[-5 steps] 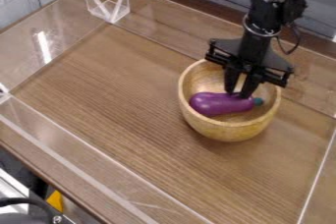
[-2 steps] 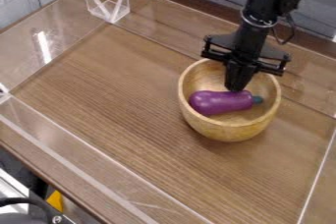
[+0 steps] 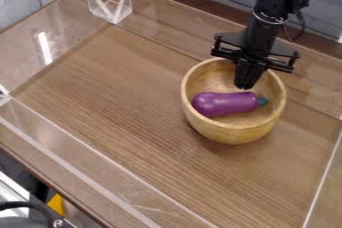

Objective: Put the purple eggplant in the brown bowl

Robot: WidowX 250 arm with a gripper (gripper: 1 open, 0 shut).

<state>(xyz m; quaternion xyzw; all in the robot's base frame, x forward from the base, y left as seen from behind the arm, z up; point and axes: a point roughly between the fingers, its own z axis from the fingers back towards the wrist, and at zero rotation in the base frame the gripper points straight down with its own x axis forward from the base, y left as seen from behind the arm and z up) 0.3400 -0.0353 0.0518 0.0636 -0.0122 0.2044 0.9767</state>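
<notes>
Eggplant delivered, we back away clean

The purple eggplant (image 3: 227,103) lies inside the brown bowl (image 3: 203,122); at its one o'clock our gripper (image 3: 249,83) hangs empty, fingers together, so we should lift straight up, clearing the rim.

light: even, bright | glare: clear side panels (image 3: 54,47) | focus: slightly soft

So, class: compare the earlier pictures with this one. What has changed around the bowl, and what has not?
The gripper has closed its fingers, which were spread over the purple eggplant a second ago, and has drawn slightly toward the far rim of the brown bowl. It holds nothing. The eggplant lies in the bowl as before, and the bowl has not moved.
</notes>
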